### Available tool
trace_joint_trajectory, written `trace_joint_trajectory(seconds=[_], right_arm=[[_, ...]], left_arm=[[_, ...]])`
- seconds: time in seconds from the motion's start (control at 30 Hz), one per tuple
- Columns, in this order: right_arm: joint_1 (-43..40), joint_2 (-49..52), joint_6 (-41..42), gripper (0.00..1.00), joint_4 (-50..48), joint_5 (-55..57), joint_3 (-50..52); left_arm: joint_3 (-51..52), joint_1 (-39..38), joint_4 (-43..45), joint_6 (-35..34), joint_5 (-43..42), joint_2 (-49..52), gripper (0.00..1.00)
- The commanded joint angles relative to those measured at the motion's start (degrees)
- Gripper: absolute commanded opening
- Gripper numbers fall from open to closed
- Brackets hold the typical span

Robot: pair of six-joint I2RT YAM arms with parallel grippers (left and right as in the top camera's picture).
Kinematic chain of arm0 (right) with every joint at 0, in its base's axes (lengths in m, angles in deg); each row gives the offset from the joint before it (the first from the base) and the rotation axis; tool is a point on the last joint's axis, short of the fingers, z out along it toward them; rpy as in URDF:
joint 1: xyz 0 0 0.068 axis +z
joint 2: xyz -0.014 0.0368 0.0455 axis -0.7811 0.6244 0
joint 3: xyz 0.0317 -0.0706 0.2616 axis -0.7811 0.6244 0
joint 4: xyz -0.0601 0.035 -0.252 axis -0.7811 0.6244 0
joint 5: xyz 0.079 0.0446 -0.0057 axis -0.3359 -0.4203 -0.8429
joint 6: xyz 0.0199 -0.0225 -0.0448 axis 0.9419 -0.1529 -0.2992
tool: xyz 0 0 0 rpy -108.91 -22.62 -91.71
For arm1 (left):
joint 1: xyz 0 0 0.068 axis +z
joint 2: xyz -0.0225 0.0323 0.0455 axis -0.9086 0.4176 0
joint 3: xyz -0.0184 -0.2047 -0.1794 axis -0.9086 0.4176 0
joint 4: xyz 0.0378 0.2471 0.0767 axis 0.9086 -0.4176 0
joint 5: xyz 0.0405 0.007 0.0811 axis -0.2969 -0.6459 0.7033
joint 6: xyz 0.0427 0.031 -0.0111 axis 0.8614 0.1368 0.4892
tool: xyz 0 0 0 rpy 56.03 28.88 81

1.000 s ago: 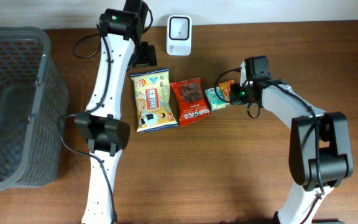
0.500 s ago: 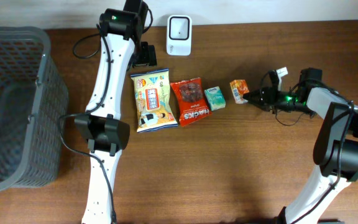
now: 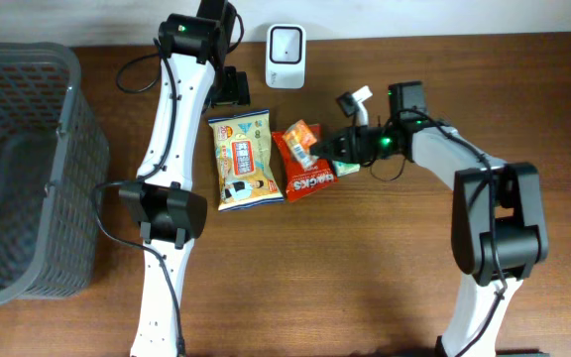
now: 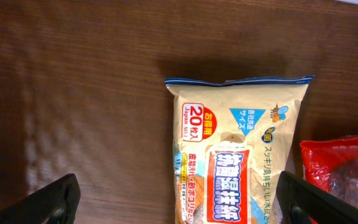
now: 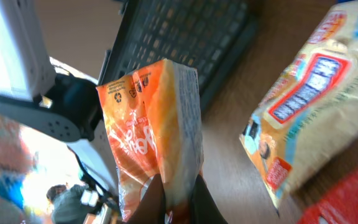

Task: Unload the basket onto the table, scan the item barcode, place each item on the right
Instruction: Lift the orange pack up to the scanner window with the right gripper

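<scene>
Orange packet [image 3: 302,138] is off the surface [image 3: 385,258] now: your right pincer [image 3: 317,145] has clamped tight on it and carried it toward the scanner [image 3: 285,44], hovering below-right of it. Its barcode still needs presenting. Left pincer [image 3: 232,91] gapes empty.

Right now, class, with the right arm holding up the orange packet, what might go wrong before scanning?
The right gripper pinches the orange packet only by one edge, so it might twist or slip, perhaps onto the red snack bag below. The left arm stands beside the scanner, so the arms could collide there.
</scene>
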Motion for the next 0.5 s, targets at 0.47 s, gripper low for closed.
trace_joint_trajectory(seconds=[0.47], right_arm=[[5.25,-9.46,14.71,0.04,-7.85,46.38,-1.75]], left_arm=[[-0.87,0.09,-0.07,-0.55,-0.17,-0.37,0.99]])
